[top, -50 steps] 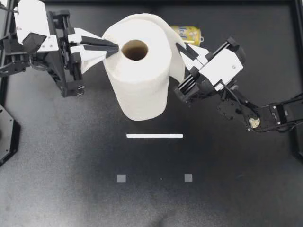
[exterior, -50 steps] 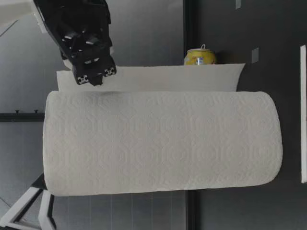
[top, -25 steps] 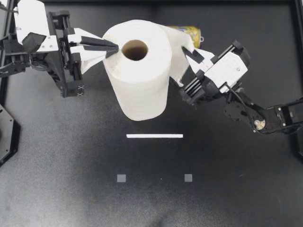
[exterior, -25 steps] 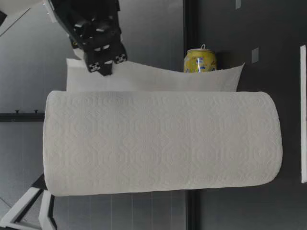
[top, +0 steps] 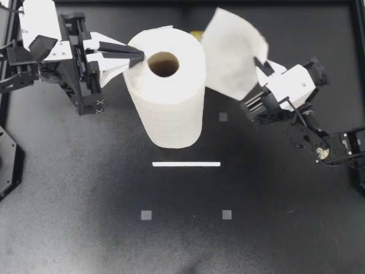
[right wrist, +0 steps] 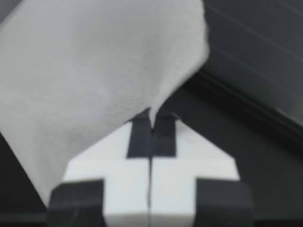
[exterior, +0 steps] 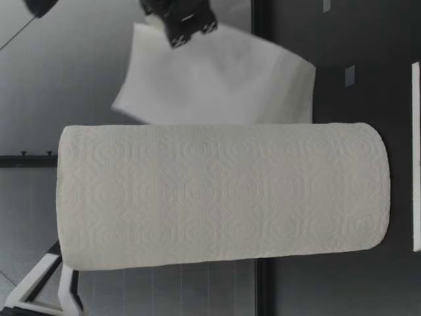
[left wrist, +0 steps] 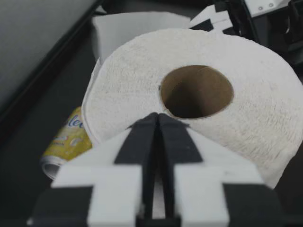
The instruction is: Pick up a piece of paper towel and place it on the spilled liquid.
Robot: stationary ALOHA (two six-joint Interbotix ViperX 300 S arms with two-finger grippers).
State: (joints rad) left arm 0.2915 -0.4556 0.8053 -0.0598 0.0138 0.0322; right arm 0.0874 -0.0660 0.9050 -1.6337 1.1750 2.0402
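Observation:
A white paper towel roll [top: 165, 85] stands upright at the table's back middle. My left gripper [top: 137, 57] is shut, its tips resting on the roll's top beside the cardboard core [left wrist: 196, 92]. My right gripper [top: 261, 64], to the right of the roll, is shut on one corner of a loose sheet of paper towel [top: 231, 51], which hangs in the air apart from the roll. The low view has the sheet [exterior: 217, 82] behind the roll [exterior: 220, 194], under my right gripper [exterior: 181, 20]. In the right wrist view the sheet [right wrist: 94, 71] rises from the closed fingertips. No spilled liquid shows.
A yellow can [left wrist: 66, 146] lies on its side behind the roll, mostly hidden from above. A white strip [top: 186, 164] and small grey squares [top: 146, 215], [top: 227, 214], [top: 223, 116] mark the dark table in front of the roll.
My right gripper has pulled away to the right and slightly to the front, and the sheet has come off the roll and now hangs free. My left gripper has stayed on the roll.

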